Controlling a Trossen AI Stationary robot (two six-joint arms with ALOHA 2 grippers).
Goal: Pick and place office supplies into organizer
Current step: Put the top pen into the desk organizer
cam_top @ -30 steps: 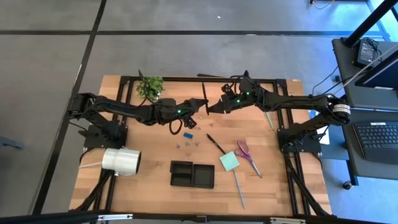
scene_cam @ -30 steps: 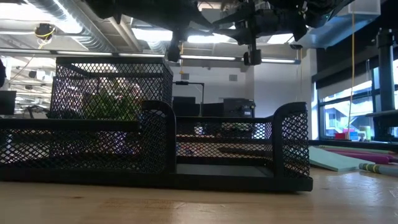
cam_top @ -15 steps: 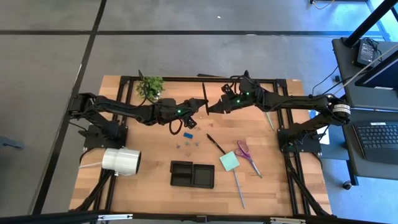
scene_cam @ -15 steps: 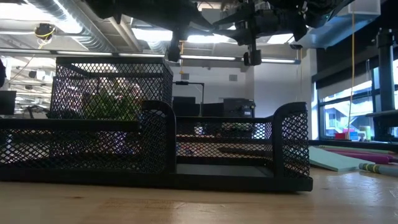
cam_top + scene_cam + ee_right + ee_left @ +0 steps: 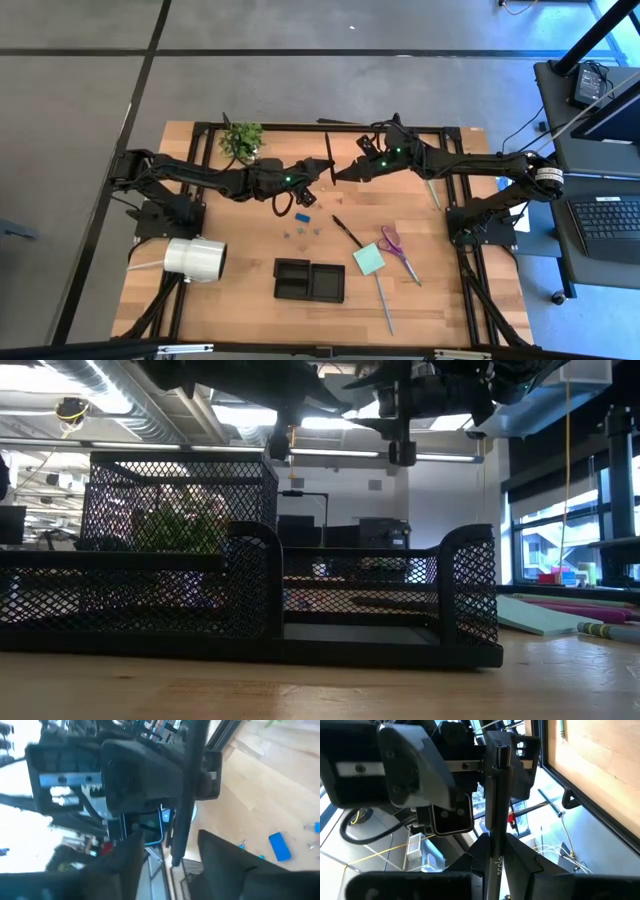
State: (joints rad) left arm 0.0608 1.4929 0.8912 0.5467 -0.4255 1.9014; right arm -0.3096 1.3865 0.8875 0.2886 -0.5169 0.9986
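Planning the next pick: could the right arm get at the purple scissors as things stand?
Probably yes: the scissors lie uncovered on the right arm's side, and the right pincer has opened off the black pen held by the left pincer.

left tool [image 5: 322, 174] clamped, right tool [image 5: 340, 174] parted

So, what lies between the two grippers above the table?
High view: a thin black pen, upright between left gripper and right gripper; the left is shut on it.

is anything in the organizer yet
No, in the high view both compartments of the organizer show bare black floors, with the sticky-note pad and scissors lying on the table.
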